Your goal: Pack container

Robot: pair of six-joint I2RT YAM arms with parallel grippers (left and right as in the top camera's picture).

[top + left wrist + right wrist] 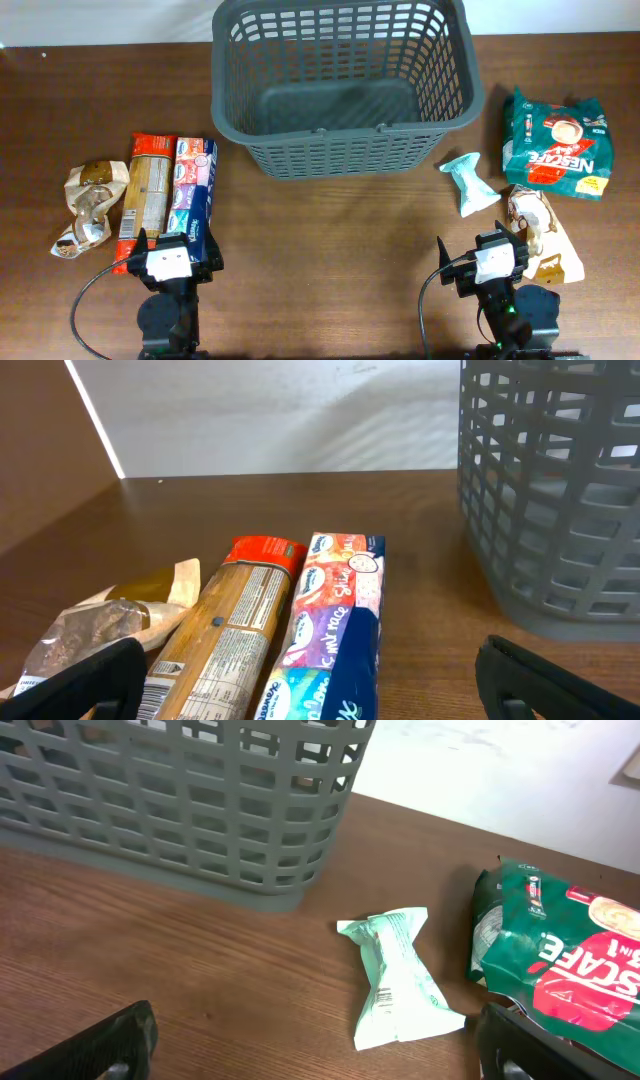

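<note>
**Two robot arms at rest before a grey basket and scattered packets**

Seen from above, a dark wooden counter carries a large dark grey container, a slotted plastic basket that stands at the far middle, well apart from both arms.

The left fingers are spread wide and grasp nothing. Just ahead of them three things lie side by side. A blue tissue multipack is nearest the basket. A long brown packet with a red end touches it, and a crumpled brown and white wrapper lies furthest left.

The right fingers are likewise released and wide apart, grasping nothing. Ahead of them lies a small pale green twisted packet, near the basket's right corner. A green coffee bag with red lettering lies further right. A tan and white packet lies just beside the right arm.
</note>
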